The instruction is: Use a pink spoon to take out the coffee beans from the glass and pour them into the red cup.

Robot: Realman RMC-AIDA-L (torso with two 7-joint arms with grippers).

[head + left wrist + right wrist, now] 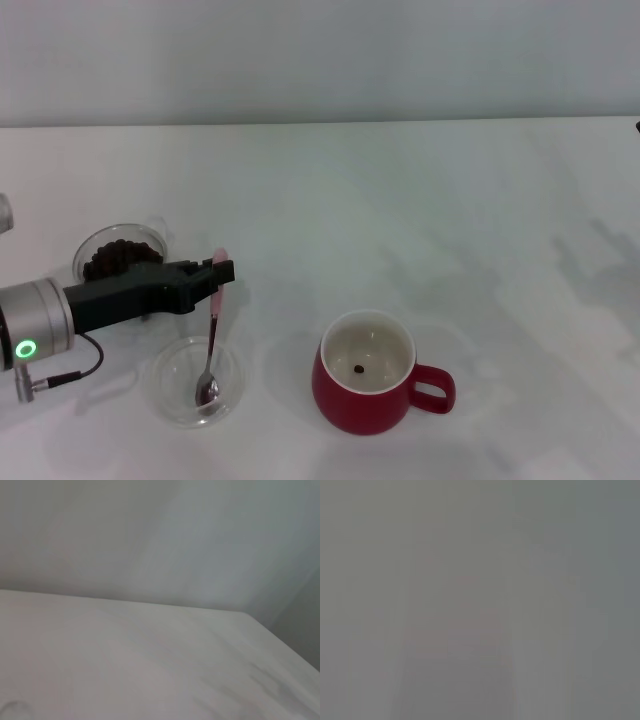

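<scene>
In the head view my left gripper reaches in from the left and is shut on the pale pink handle of the pink spoon. The spoon hangs nearly upright, and its metal bowl rests in a flat clear glass dish. The glass with the dark coffee beans stands just behind the gripper, partly hidden by it. The red cup stands to the right, handle pointing right, with one bean on its white inside. The right gripper is out of view.
The white table runs back to a pale wall. The left wrist view shows only the table surface and the wall. The right wrist view shows a featureless grey blur.
</scene>
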